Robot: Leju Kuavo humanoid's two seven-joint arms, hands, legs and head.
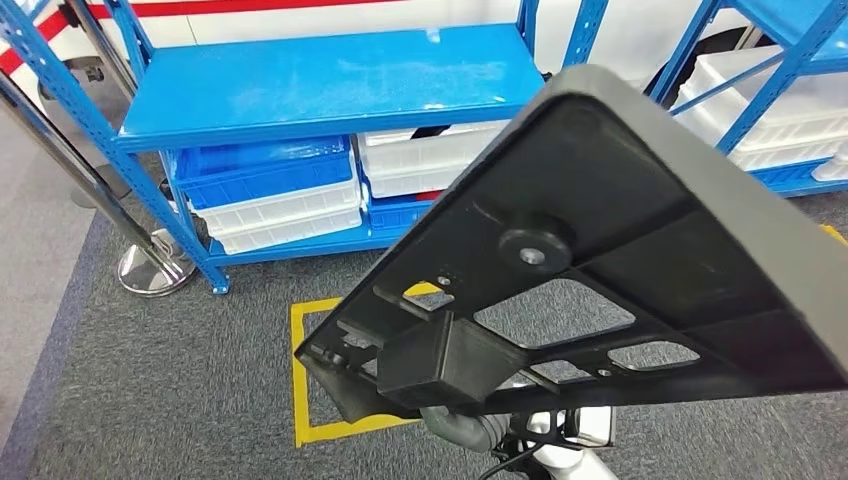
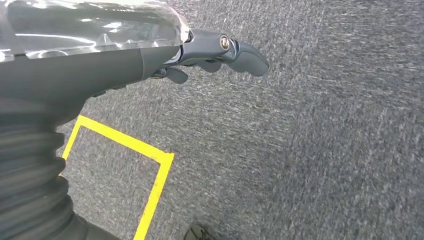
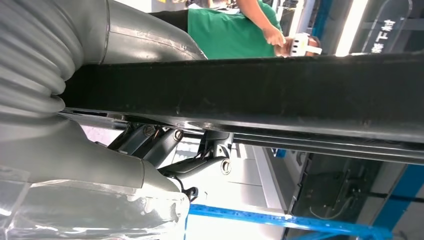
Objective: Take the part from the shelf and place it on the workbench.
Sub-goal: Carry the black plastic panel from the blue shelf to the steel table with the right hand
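Right up against your head view is the black part (image 1: 620, 240), a flat ribbed panel lifted clear of the blue shelf (image 1: 320, 85) and tilted so its underside faces you. Your right hand (image 3: 175, 150) grasps it along one edge; in the right wrist view the fingers (image 3: 215, 165) press up under the long black bar of the panel. Your left hand (image 2: 215, 52) hangs over the grey carpet (image 2: 325, 125) holding nothing, fingers loosely curled rather than clenched.

As I judge it, the pick is done and the carry to the workbench is the step in hand. No workbench shows yet, so you will need to turn. Keep the panel tilted as little as you can, since a one-edge hold on a wide plate invites it to swing or slip.

Mind the panel's far corner, which reaches toward the shelf upright (image 1: 770, 90) and the white bins (image 1: 760, 100) on the right. A person in a green shirt (image 3: 225, 30) shows in the right wrist view. Open carpet around the yellow floor marking (image 1: 310, 370) gives you turning room.
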